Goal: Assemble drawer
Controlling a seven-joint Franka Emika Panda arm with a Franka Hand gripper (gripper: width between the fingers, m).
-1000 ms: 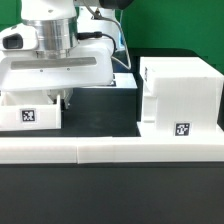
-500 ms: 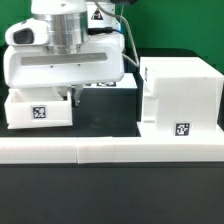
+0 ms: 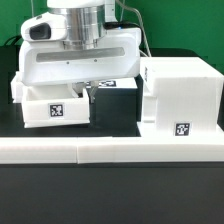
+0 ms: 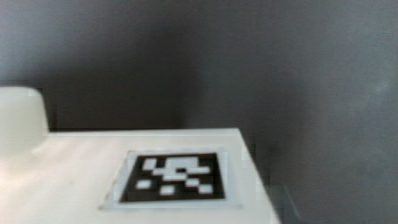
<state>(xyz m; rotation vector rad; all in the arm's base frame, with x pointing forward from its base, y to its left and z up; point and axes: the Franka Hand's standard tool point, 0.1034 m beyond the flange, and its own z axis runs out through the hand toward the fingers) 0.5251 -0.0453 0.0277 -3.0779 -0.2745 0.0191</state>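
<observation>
Boxy white plastic tray [image 3: 55, 110], tag facing the camera, near the taller smooth housing [image 3: 180, 95]. The gripper [image 3: 84, 92] is clamped.

White boxy housing [image 3: 180, 90] stood upright at the exterior view's right; 1 tagged white tray [image 3: 55, 110] was well left of it.

The arm [image 3: 80, 58] hides part of the tray [image 3: 38, 113], apparently cropped in the blurred wrist view.
</observation>
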